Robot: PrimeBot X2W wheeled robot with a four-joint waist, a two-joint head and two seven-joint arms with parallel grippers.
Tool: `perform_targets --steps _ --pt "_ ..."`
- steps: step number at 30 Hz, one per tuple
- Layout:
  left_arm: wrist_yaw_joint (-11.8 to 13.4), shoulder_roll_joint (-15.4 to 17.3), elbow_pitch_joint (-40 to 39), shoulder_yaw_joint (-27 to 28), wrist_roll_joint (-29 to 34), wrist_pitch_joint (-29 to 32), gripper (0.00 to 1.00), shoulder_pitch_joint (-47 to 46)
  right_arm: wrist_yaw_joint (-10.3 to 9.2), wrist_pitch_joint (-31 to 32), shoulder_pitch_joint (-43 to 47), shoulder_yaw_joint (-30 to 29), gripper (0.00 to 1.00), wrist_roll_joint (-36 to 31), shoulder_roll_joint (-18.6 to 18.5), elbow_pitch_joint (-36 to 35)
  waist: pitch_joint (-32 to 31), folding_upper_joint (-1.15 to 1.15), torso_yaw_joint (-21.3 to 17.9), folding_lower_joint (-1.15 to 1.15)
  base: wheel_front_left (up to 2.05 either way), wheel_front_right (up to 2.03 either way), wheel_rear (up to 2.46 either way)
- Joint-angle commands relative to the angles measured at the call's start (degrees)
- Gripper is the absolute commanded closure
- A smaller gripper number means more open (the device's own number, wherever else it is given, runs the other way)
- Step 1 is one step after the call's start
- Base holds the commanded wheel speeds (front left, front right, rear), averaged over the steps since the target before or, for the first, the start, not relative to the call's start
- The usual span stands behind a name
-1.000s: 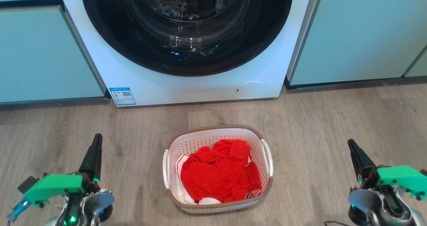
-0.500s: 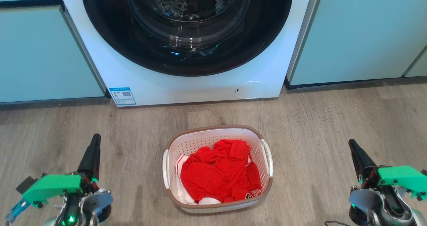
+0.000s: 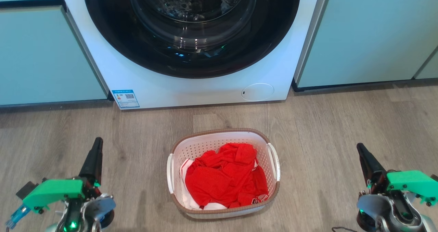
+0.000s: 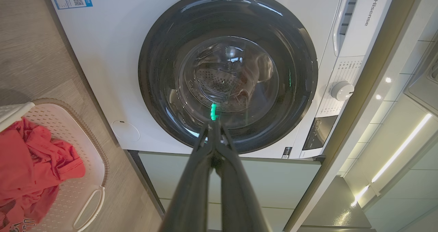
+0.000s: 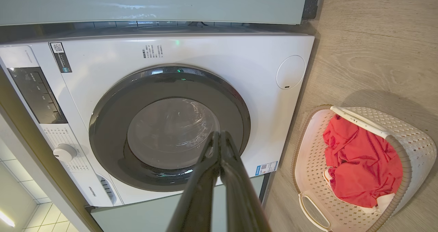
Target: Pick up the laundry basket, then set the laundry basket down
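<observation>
**Basket sitting on the floor, both grippers shut and empty**

The laundry basket is sitting upright on the wood floor at the lower centre of the head view, just below the Hisense washing machine. A crumpled red garment is lying inside it, bunched toward the bottom edge of the frame.

The left gripper is pointing up at the lower left and the right gripper at the lower right. Both are standing well apart from the basket. In each wrist view the 2 dark fingers are pressing together at the tips, with nothing between them.

This layout is fitting 2 stages equally: a basket waiting to be lifted, or one already lifted and put back down. The pictures are not settling which.

What is mattering for handling, as a judgement:
- The 2 white handles, one at the basket's left and one at its right, are offering the only slim parts for long fingers to close on.
- The perforated walls are looking thin and likely flexing under a 1-sided pull, so even support at both handles is keeping it level.
- The garment's weight is seeming light but leaning toward the near wall.
- The washer front is standing near the basket's far rim, leaving little room beyond it.
</observation>
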Motion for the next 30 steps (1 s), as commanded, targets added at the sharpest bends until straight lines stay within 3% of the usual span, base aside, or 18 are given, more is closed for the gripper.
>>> perform_targets --steps 1,30 --pt "-0.38 0.38 -1.68 1.91 0.51 0.42 1.0 -3.07 -0.09 0.47 -2.67 1.07 1.0 -0.58 -0.45 -2.03 0.0 0.0 0.0 0.0 0.0 0.0 0.0" --pt "-0.38 0.21 -1.67 2.17 0.73 0.62 1.0 -3.09 -0.09 0.65 -2.69 0.85 1.0 -0.76 -0.3 -2.02 0.0 0.0 0.0 0.0 0.0 0.0 0.0"
